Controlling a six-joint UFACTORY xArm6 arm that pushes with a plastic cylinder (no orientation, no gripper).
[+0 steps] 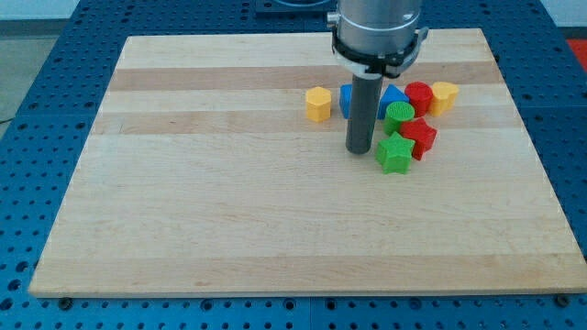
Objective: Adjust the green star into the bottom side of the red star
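Just left of the green star (pixel 395 154) stands my tip (pixel 359 151), a bare rod holding nothing, close but seemingly not touching. That small star sits against the red star (pixel 419 137)'s lower left, so only a nudge rightward looks left.

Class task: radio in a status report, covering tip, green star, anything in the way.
My tip just left of green star. Green star touching red star, at its lower left. Nothing between tip and star.

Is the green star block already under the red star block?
Partly: the green star block touches the red star block, at its bottom-left.
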